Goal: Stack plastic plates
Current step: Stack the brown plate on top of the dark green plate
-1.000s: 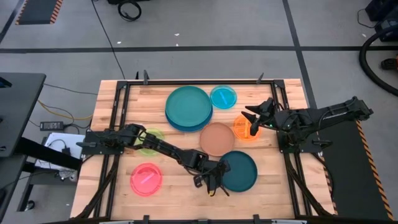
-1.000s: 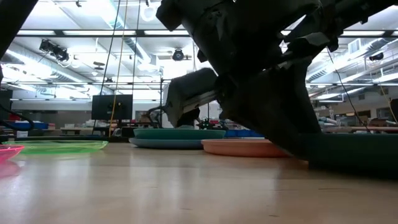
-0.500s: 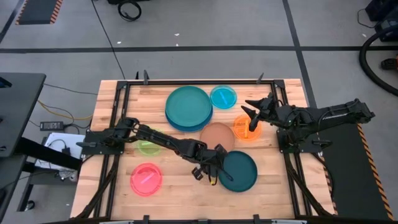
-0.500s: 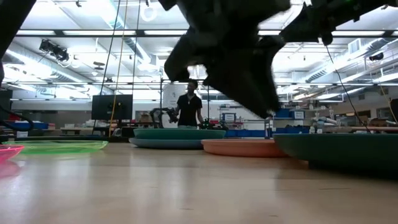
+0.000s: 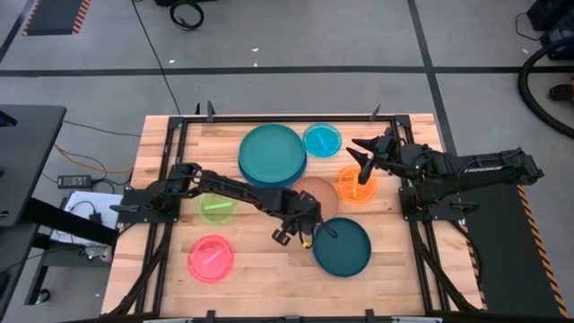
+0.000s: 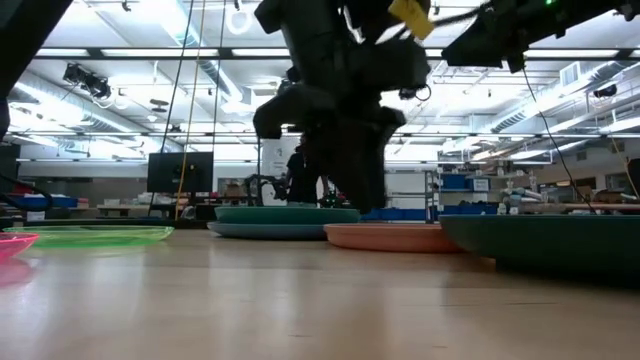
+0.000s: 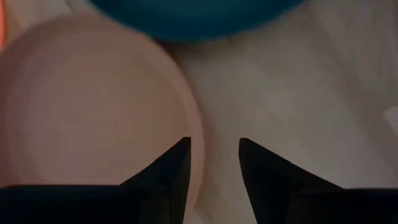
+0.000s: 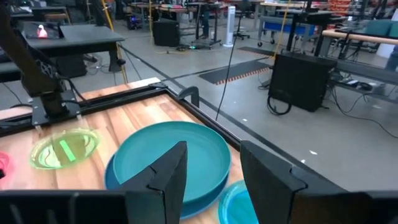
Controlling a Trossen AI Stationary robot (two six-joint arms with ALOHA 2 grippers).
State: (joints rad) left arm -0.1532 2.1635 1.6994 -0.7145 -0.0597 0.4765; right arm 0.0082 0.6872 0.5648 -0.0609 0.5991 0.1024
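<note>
My left gripper [image 5: 309,235] [image 7: 214,146] is open and hangs low over the near rim of the tan-brown plate [image 5: 316,196] [image 7: 93,106]. One finger is above the plate and the other above bare wood. The dark teal plate [image 5: 345,251] [image 7: 193,15] lies flat just to the right of it. My right gripper [image 5: 363,161] [image 8: 212,149] is open above the orange plate [image 5: 355,187]. The teal plate rests on the blue one [image 5: 272,154] [image 8: 168,155]. The cyan [image 5: 322,139], lime green [image 5: 216,207] and pink [image 5: 211,258] plates each lie alone.
A black metal frame [image 5: 269,117] runs along the table's edges. Bare wood shows along the near edge between the pink and dark teal plates [image 5: 269,278]. In the low view a person [image 6: 300,180] stands in the room behind the table.
My left gripper has moved from the dark teal plate's left rim toward the far edge, to the tan-brown plate's near rim. In the low view it has risen off the table. The dark teal plate lies where it was.
</note>
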